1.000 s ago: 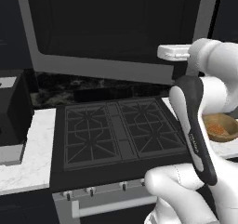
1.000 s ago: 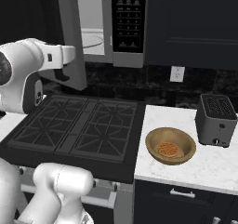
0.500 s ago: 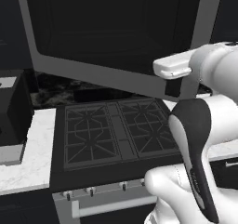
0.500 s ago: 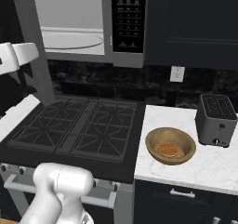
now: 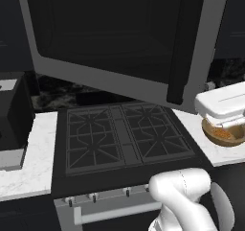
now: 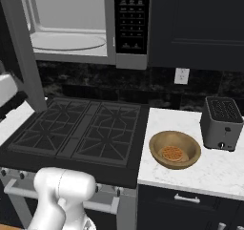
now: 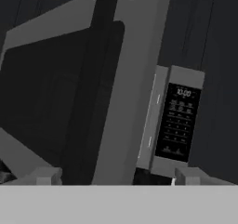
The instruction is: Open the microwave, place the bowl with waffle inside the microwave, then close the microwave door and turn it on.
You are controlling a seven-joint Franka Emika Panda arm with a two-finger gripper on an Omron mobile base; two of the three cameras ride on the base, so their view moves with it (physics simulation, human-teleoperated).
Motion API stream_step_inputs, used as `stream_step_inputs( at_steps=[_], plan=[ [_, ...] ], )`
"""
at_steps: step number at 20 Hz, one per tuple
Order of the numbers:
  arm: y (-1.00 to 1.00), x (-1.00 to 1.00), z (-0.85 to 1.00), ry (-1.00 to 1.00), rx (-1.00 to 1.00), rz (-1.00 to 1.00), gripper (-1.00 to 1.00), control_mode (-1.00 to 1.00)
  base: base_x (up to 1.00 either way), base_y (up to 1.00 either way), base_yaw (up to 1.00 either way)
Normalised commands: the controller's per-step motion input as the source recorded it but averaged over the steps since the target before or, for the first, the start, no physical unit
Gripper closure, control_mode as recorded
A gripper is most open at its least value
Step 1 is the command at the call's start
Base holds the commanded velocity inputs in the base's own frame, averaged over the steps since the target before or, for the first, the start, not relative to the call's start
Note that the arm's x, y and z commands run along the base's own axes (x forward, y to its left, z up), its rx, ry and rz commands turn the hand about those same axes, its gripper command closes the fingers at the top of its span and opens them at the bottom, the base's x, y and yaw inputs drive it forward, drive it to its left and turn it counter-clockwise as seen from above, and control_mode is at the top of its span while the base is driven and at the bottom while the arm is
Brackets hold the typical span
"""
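Microwave door (image 5: pixel 119 38) swung open
Upper left, right base view: microwave (image 6: pixel 86 24) interior exposed. Bowl (image 6: pixel 175 150) with 1 waffle (image 6: pixel 171 153) at centre right. Claw state: open, empty.

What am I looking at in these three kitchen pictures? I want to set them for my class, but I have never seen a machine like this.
It is a computer-rendered kitchen with a white robot arm on a base that can drive. Two cameras ride on the base behind the arm, one to its left and one to its right, and look over the stove. The third camera sits on the robot's hand and looks along its gripper, whose two fingers stand apart with nothing between them.

Above the stove hangs the microwave. The microwave door is swung open, so the right camera sees the turntable plate inside. On the white counter right of the stove sits the wooden bowl with a waffle in it, and beside it a toaster. Nothing is held.
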Motion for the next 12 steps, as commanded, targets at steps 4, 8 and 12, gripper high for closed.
stream_step_inputs(
  at_steps=[4,8,12],
  plan=[
    [-0.96,-1.00,0.60,-0.06,0.14,-0.22,-1.00,-1.00,0.00,0.00,0.00],
    [-1.00,-0.17,0.22,0.26,0.27,-0.11,-1.00,-1.00,0.00,0.00,0.00],
    [-1.00,0.47,0.07,0.21,0.32,0.13,-1.00,-1.00,0.00,0.00,0.00]
  ],
)
